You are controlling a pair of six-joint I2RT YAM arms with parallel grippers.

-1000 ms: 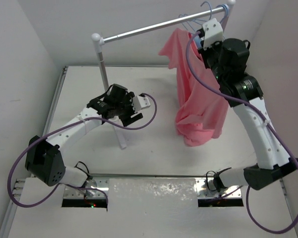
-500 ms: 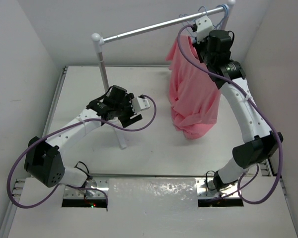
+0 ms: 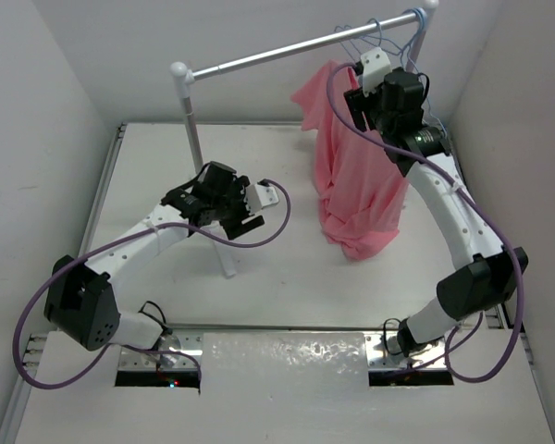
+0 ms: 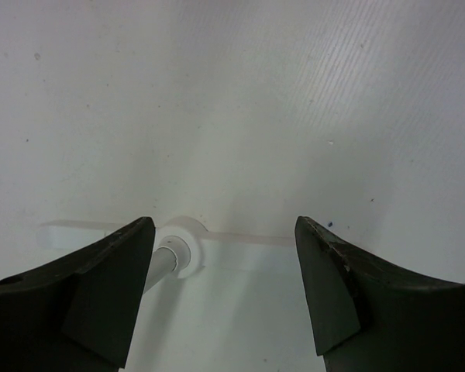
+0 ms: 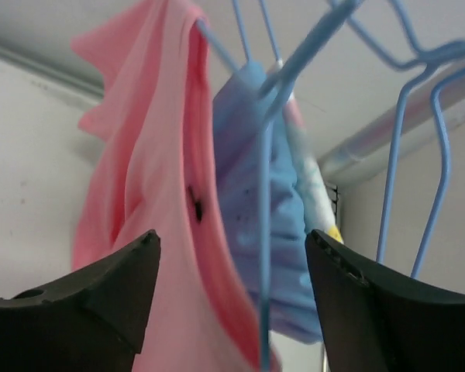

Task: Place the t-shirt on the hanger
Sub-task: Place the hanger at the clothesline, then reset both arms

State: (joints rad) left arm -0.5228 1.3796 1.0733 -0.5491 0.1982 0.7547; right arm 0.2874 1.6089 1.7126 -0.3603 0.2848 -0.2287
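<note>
The salmon-pink t-shirt (image 3: 356, 176) hangs draped from the right end of the rail, over a pale-blue wire hanger (image 3: 375, 32). In the right wrist view the t-shirt (image 5: 147, 201) fills the left side and the hanger (image 5: 263, 232) wire runs down the middle. My right gripper (image 3: 365, 79) is up by the shirt's top, open (image 5: 231, 236), with the cloth and wire in front of its jaws and nothing pinched. My left gripper (image 3: 243, 220) hovers low over the table, open (image 4: 225, 225) and empty.
A grey rail (image 3: 268, 57) spans a stand whose post (image 3: 192, 120) rises by the left arm; its white base (image 4: 182, 244) lies under the left gripper. A light-blue garment (image 5: 248, 194) and more blue hangers (image 5: 442, 139) hang beside the shirt. White walls stand close on both sides.
The right arm moved down with the t-shirt, then its jaws opened and let go. The shirt now hangs free. The left arm stayed still.
</note>
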